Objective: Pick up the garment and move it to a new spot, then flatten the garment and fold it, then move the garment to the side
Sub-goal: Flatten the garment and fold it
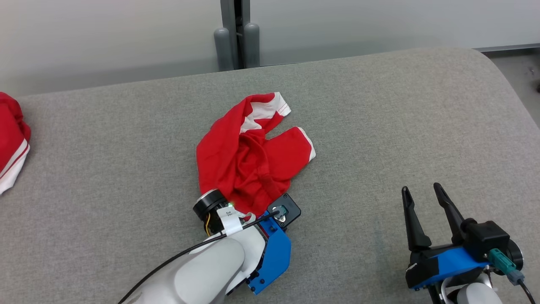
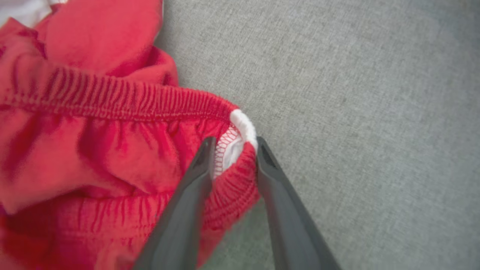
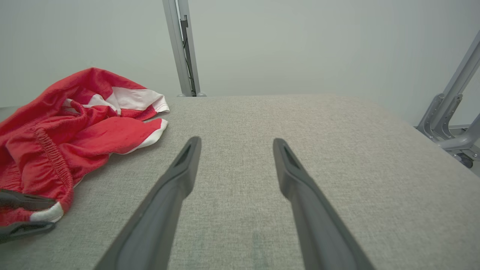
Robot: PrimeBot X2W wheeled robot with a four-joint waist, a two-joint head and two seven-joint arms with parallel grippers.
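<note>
**Grey table, red garment: first lift, grip at the waistband**

Setting: pale wall (image 1: 105, 38) with a grey post (image 1: 236, 33) behind; a broad grey cloth-covered table (image 1: 379, 126) across the head view.

Item 1: garment (image 1: 244, 160), red with white-trimmed cuffs (shorts, by the look of them). It lies crumpled at the middle of the table, cuffs toward the wall and waistband toward the robot.

Item 2: second red-and-white cloth (image 1: 10, 139), at the table's left edge, well apart from item 1. Not part of this step.

Item 3: right claw (image 1: 421, 188), fingers apart, holding nothing, over bare table well to the right of the garment.

Item 4: left claw (image 2: 235, 150), closing on the near end of the elastic waistband (image 2: 123, 101), one finger on each side and bunched cloth filling the gap. How firm the grip will be cannot be read.

Item 5: white patch (image 2: 243, 125) at the waistband's corner, just beyond the fingertips.

Stage: judged to be the pick-up, with the move, flattening and folding not yet done.

Handling note: the bite sits close to the waistband's end, so the elastic could slip out. Confirm a full clamp, then lift slowly and straight up until the cuffs hang free before carrying it. Choose a bare spot away from item 2, leaving the right claw room to take the opposite corner.
</note>
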